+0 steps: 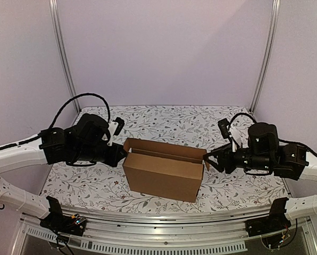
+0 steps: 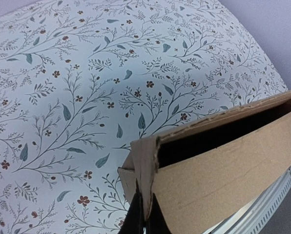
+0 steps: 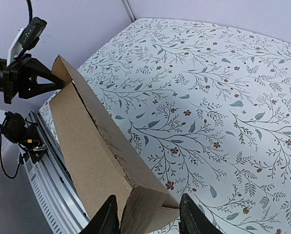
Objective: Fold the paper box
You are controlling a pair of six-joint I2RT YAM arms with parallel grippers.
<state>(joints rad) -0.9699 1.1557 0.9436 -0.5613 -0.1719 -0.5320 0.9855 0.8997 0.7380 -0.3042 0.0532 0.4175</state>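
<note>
Paper box (image 1: 164,172): looks light, stiff, crushable; hold thin end walls. Left gripper (image 2: 143,219) clamped on one; right gripper (image 3: 148,217) apart, straddling other.

I log a white floral-print tablecloth (image 1: 164,119), plain lavender walls (image 1: 164,48), aluminium uprights left (image 1: 63,53) and right (image 1: 266,53), slotted rail (image 1: 148,247) along my near edge.

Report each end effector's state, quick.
Left end effector: closed, pinching the paper box at its end flap.
Right end effector: open, jaws apart around the box's other end; contact cannot be told.
</note>
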